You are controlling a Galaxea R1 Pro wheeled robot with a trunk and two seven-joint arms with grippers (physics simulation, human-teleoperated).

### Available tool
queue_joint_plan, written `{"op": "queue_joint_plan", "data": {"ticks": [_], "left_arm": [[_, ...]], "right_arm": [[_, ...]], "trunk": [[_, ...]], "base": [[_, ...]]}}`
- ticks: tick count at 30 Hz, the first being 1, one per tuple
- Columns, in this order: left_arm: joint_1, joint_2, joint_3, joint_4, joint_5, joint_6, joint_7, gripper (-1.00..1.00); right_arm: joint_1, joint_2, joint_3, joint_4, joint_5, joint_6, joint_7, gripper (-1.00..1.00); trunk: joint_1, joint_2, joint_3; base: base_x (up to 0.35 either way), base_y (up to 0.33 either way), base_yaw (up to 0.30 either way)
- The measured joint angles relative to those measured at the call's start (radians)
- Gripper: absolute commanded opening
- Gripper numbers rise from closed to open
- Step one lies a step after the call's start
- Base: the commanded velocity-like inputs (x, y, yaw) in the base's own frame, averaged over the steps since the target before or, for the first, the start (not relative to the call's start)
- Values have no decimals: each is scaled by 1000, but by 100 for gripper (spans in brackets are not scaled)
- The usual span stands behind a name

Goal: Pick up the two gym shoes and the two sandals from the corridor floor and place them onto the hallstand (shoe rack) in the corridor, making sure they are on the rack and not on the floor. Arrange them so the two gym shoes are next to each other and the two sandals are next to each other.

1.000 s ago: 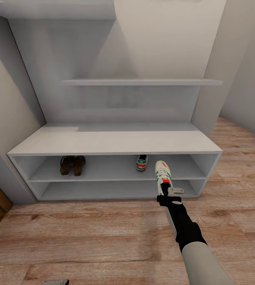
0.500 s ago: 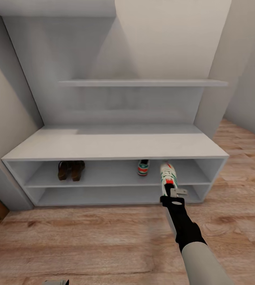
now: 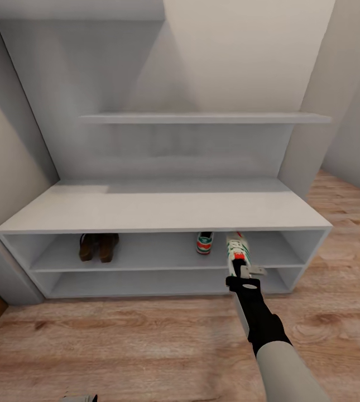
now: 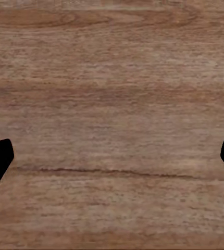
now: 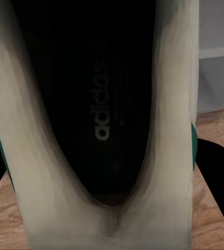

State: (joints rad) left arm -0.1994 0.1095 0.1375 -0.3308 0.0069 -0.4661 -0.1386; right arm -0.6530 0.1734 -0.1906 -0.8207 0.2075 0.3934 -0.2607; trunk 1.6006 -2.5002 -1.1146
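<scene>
The right tool [image 3: 239,267] grips a sneaker [image 3: 236,247] at the bench's [image 3: 163,207] upper shelf, lower right of centre, beside the other sneaker [image 3: 204,243]. Sandals [image 3: 98,247] sit left. The left tool's [image 4: 112,156] fingers spread over bare floor [image 4: 112,78].

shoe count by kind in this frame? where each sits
Gym shoes: 2, one on the upper tier of the hallstand at, one held in the right tool at, at the tier's front edge.
Sandals: 2, side by side on the same tier.
Total: 4
</scene>
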Motion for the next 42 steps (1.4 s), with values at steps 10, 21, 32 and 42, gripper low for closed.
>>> {"op": "queue_joint_plan", "data": {"ticks": [10,21,32,42], "left_arm": [[0,0,0,0,-2,1,0,100],[0,0,-11,-1,-8,1,-1,100],[0,0,-11,-1,-10,1,-1,100],[0,0,-11,-1,-7,0,-1,100]], "right_arm": [[0,0,0,-1,0,0,0,-100],[0,0,0,-2,0,0,2,-100],[0,0,0,-1,0,0,2,-100],[0,0,0,-1,0,0,2,-100]], "trunk": [[0,0,0],[1,0,-4],[6,-3,-56],[7,-3,-83]], "base": [[177,36,0],[9,1,0],[0,0,41],[0,0,82]]}}
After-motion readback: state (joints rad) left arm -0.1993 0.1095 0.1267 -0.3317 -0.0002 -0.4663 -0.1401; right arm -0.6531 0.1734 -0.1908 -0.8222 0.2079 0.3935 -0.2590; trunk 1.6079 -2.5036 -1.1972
